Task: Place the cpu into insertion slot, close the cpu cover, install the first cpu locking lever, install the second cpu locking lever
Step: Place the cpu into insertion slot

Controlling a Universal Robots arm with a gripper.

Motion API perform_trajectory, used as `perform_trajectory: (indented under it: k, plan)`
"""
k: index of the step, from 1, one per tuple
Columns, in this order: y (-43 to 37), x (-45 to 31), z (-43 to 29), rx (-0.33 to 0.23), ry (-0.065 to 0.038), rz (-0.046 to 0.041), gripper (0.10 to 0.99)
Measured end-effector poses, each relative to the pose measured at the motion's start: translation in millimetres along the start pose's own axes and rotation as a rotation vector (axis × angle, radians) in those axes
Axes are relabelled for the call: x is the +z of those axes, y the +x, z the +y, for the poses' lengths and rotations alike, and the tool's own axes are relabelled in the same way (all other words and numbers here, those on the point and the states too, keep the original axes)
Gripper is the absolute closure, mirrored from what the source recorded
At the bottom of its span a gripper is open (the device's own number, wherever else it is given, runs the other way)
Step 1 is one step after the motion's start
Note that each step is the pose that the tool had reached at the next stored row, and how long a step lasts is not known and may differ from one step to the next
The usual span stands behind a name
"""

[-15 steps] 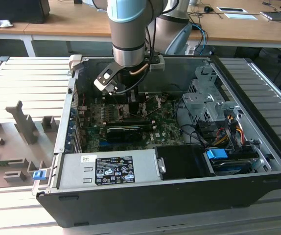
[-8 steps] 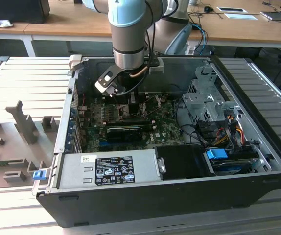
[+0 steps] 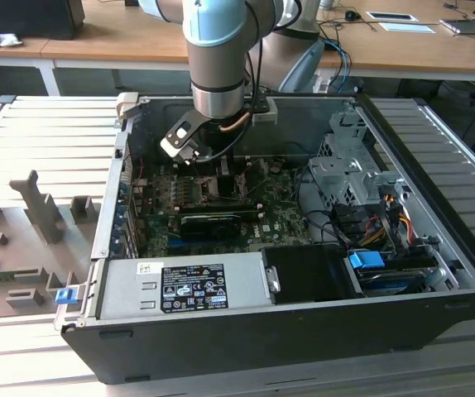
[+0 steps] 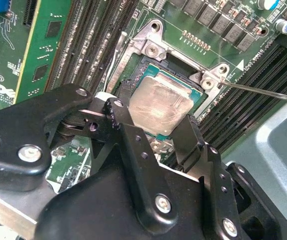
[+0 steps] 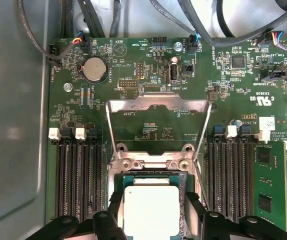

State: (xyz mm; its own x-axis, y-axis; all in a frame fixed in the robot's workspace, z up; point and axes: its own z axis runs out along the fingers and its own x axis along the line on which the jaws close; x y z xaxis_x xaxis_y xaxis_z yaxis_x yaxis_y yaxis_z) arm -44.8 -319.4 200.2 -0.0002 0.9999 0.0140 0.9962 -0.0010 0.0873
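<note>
The black two-fingered claw (image 4: 151, 117) is open around the small, flat, square, silvery-grey-topped cpu (image 4: 161, 107). By both wrist views it flanks two opposite edges as the chip lies in the square, dark, grey-rimmed insertion slot (image 4: 146, 65) on the green motherboard (image 5: 71, 107). Just beyond, the thin silver-grey metal cpu cover (image 5: 158, 106), a frame with a square window, stands swung open. A thin steel-wire locking lever (image 4: 263, 92) juts free beside the slot.

The likely hazards: a chip let go while crooked or off its corners could sit skewed and bend the socket contacts. A sideways drag by the claw could do the same. The open cover stands so near that a careless lift might knock it onto the claw.

Counted: one claw, one cpu, one slot, one cover and one lever plainly seen. Two banks of long black memory slots (image 5: 78, 185) flank the socket. One open black computer case (image 3: 304, 331) rests on one grey slatted worktop (image 3: 47, 124).
</note>
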Motion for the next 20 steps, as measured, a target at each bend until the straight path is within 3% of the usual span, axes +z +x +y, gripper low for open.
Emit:
perform_trajectory:
  k: [3,4,10,11,20]
  plan:
    - [-0.1,-0.1,0.0,0.000,0.000,-0.0006,0.502]
    - [-0.1,-0.1,0.0,0.000,0.000,-0.0005,0.561]
    - [0.0,-1.6,0.1,0.000,0.000,-0.0004,0.549]
    - [0.0,-1.8,0.2,0.000,0.000,-0.0003,0.486]
    - [0.1,-9.5,0.8,0.000,0.000,-0.0003,0.486]
